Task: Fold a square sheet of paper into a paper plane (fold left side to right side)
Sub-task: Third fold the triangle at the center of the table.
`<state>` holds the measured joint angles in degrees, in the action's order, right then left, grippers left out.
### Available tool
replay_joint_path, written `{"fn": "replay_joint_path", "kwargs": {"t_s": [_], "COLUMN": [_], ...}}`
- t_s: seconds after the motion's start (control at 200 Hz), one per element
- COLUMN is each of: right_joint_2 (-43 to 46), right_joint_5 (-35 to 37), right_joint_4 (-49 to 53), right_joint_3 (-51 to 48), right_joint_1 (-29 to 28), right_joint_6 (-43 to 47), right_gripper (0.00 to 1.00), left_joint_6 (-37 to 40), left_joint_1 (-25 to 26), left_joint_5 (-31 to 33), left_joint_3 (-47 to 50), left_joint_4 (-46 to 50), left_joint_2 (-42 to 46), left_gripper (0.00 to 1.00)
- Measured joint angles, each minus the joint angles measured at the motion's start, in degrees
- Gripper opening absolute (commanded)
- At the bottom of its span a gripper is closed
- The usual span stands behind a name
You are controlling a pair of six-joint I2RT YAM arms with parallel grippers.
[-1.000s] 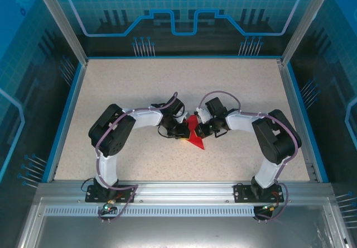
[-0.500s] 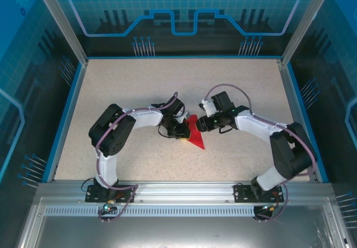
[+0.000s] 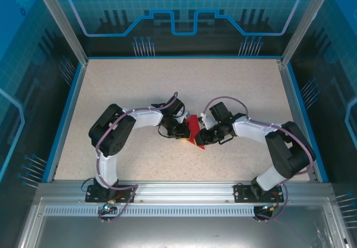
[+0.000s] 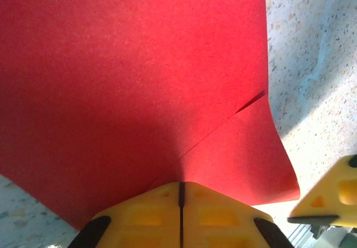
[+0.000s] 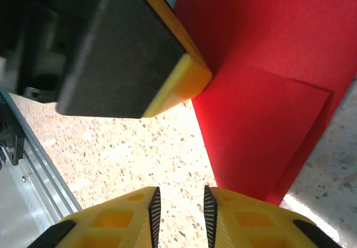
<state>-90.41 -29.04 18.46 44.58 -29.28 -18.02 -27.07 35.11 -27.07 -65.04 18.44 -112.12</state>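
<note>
Bright red paper [image 4: 139, 80] (layered, creased)

Speckled beige counter [image 3: 139, 86], blue-edged on the left, far and right sides, and one item on it: a red sheet of paper [image 3: 193, 130] near the middle, a touch toward the near side, folded into a pointed shape. From the left wrist, the sheet [image 4: 139, 63] shows a slanting layer edge on the granite-like counter [image 4: 312, 63]. From the right wrist, a folded flap [image 5: 262, 119] lies flat on its lower layer, with bare counter [image 5: 139, 153] beside it.
</note>
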Motion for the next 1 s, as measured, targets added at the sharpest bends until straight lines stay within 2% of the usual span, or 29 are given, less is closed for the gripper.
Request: {"fn": "replay_joint_path", "kwargs": {"t_s": [0.705,0.9,1.0], "right_joint_2": [-3.5,-3.5,-3.4], "right_joint_5": [2.6,4.3,5.0], "right_joint_4": [2.8,3.8,4.1], "right_joint_3": [0.0,0.0,-0.2], "right_joint_1": [-0.4,-0.4,-0.5], "right_joint_6": [-0.1,-1.2,-1.7], "right_gripper": [0.28,0.25,0.17], "left_joint_6": [0.0,0.0,0.0], "left_joint_1": [0.0,0.0,0.0], "left_joint_5": [0.0,0.0,0.0], "left_joint_3": [0.0,0.0,0.0], "left_joint_4": [0.0,0.1,0.1], "left_joint_2": [0.0,0.0,0.0], "left_gripper": [0.07,0.07,0.07]}}
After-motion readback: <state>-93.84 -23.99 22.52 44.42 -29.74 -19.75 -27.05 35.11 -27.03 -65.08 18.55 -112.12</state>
